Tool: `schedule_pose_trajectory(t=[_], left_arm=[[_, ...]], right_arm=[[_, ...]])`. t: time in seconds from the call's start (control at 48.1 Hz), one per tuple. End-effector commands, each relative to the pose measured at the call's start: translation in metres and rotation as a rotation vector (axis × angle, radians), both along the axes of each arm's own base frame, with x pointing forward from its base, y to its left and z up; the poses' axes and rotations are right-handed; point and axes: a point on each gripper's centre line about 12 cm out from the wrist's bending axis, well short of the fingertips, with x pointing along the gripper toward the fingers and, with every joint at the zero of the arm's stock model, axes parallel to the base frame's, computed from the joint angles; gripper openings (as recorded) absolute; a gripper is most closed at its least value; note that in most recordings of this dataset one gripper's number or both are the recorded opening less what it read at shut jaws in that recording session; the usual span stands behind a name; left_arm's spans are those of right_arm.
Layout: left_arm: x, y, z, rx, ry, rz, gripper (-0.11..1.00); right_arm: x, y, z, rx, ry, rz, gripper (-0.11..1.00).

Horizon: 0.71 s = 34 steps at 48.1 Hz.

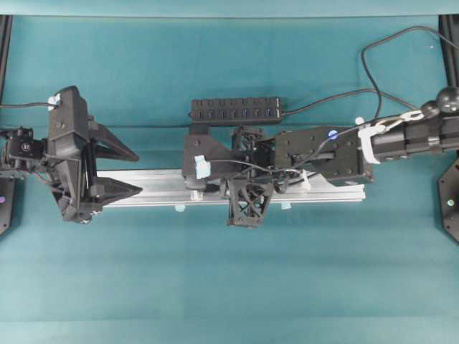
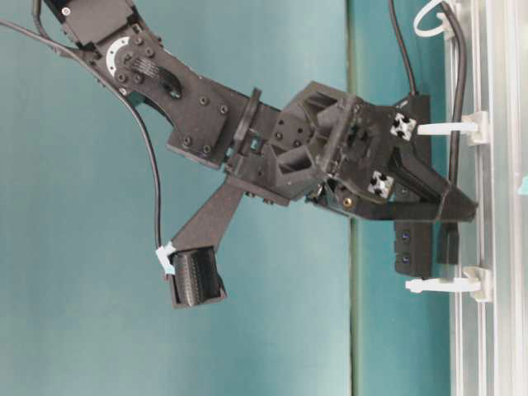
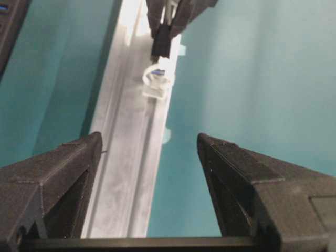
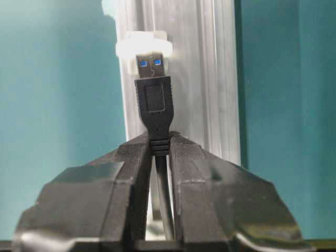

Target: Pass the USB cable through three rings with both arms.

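Right gripper point(image 4: 157, 152) around USB cable point(image 4: 154, 105)

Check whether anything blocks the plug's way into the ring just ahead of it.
Nothing visible does. The right gripper holds the USB plug pointed at the white ring, with its metal tip already at the opening.

Teal table point(image 1: 215, 287) with aluminium rail point(image 1: 165, 188)

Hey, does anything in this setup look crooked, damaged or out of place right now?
Nothing stands out. The right pincer is shut on the USB cable just behind the plug, which points straight at a white ring on the rail. The left pincer is open, straddling the rail.
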Motion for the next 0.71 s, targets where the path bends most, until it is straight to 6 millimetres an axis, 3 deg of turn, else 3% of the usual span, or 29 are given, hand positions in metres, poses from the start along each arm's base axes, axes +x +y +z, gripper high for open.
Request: schedule_pose_trajectory(t=[0.0, 0.436, 0.686], left_arm=[[0.002, 0.001, 0.006, 0.004, -0.021, 0.000, 0.79], [0.001, 0.003, 0.004, 0.002, -0.017, 0.008, 0.79], [0.002, 0.004, 0.004, 0.006, -0.013, 0.012, 0.79]], right_arm=[[0.007, 0.002, 0.008, 0.000, -0.031, 0.006, -0.06], [0.026, 0.001, 0.017, -0.003, -0.094, 0.005, -0.06], [0.028, 0.001, 0.016, -0.001, -0.094, 0.003, -0.06]])
